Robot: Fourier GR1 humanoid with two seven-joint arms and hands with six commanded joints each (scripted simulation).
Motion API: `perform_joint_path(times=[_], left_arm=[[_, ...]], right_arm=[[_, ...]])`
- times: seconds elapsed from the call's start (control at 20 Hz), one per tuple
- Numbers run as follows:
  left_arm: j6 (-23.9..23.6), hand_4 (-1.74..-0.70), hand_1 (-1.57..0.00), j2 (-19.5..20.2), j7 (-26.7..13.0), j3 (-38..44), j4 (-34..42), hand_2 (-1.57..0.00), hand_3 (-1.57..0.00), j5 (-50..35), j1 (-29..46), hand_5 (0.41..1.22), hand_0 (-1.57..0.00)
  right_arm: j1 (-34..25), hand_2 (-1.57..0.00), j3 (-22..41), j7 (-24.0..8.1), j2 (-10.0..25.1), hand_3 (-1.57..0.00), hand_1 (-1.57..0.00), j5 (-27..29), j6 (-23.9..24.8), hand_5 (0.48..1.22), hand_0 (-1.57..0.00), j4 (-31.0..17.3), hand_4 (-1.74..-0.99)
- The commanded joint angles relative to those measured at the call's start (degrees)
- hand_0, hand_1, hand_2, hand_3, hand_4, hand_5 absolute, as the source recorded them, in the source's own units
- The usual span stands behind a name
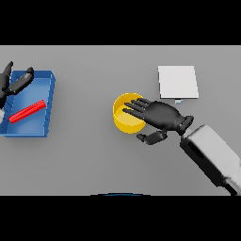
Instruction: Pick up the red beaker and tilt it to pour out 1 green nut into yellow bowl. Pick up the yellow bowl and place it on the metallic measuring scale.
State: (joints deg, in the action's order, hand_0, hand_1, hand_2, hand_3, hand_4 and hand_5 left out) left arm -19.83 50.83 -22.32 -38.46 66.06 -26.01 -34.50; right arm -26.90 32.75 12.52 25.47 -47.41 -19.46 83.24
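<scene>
The yellow bowl (123,118) stands near the table's middle. My right hand (160,116) hovers over its right side, fingers stretched straight across the rim and thumb low beside the bowl's near right edge, so the hand is open. The red beaker (27,111) lies on its side inside a blue tray (49,107) at the far left. My left hand (13,83) shows at the tray's far left corner, fingers straight, apart from the beaker. The metallic scale (177,82), a pale square plate, lies behind and to the right of the bowl. No green nut is visible.
The blue tray's raised walls surround the beaker. A small tab sticks out from the scale's near edge (179,100). My right forearm (212,155) crosses the lower right of the table.
</scene>
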Motion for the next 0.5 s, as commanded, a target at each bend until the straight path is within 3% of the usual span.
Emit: perform_joint_path(times=[0.0,0.45], left_arm=[[0.3,-0.72,0.00,0.0,0.0,0.1,-0.1,0.00,0.00,-0.1,-0.2,0.687,0.00],[0.8,-0.72,0.00,0.5,1.6,1.2,-0.8,0.00,0.00,-1.3,1.0,0.688,0.00]], right_arm=[[-1.1,0.00,0.7,0.8,0.1,0.00,0.00,-0.4,-0.8,0.704,0.00,-1.0,-1.215],[-9.5,0.00,7.7,0.3,-2.7,0.00,0.00,-5.8,-5.2,0.714,0.00,-12.2,-1.259]])
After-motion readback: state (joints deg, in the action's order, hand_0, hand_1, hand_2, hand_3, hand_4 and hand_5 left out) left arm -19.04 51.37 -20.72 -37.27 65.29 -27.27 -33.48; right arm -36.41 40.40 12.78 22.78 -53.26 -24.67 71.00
